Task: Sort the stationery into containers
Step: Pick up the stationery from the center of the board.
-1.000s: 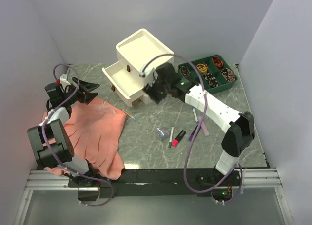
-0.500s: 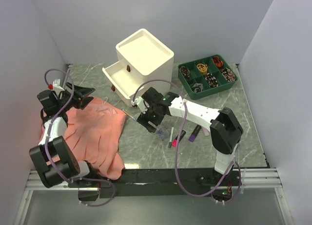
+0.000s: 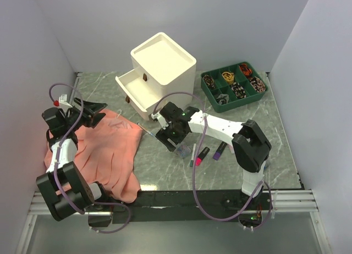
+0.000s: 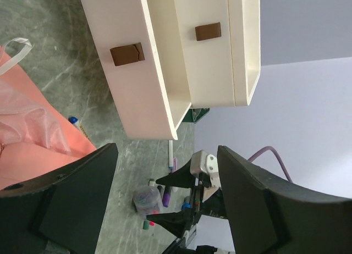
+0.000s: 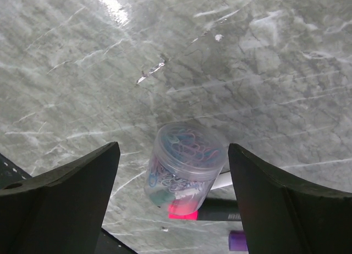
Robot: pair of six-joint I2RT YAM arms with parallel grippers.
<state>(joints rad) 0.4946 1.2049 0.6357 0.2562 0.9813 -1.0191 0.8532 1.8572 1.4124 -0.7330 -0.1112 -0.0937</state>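
Looking down on a green marbled table (image 3: 264, 133), its near left part covered by a salmon-pink cloth (image 3: 104, 149). Finding at the back a cream-white cabinet (image 3: 176, 81) with a recessed top, the lower drawer (image 3: 129, 86) pulled out to the left and the upper one pushed in, a small dark handle (image 4: 127, 53) on each front. Passing right of that to a green divided tray (image 3: 242, 100) near the table's far right corner. Meeting the left gripper (image 3: 93, 112) over the cloth's far edge, aimed at the cabinet, jaws spread wide and closed on nothing; through the gap in the left wrist view, the clip jar, markers and the right gripper over the table beyond. Meeting the right gripper (image 3: 175, 143) low over the middle of the table, just in front of the cabinet, jaws likewise spread wide. Spotting in the right wrist view a small clear clip jar (image 5: 184, 163) upright on the marble, centred in the gap between the two fingers (image 5: 66, 193), bare table on its left, a marker and a pink highlighter on its right, touching neither. Noting just right of the jar in the top view a green-capped marker (image 3: 193, 155), a pink highlighter (image 3: 202, 155) beside it, a purple highlighter (image 3: 220, 151) further right, and a thin blue-tipped pen (image 3: 147, 131) by the cloth's edge, all outside the jaws.
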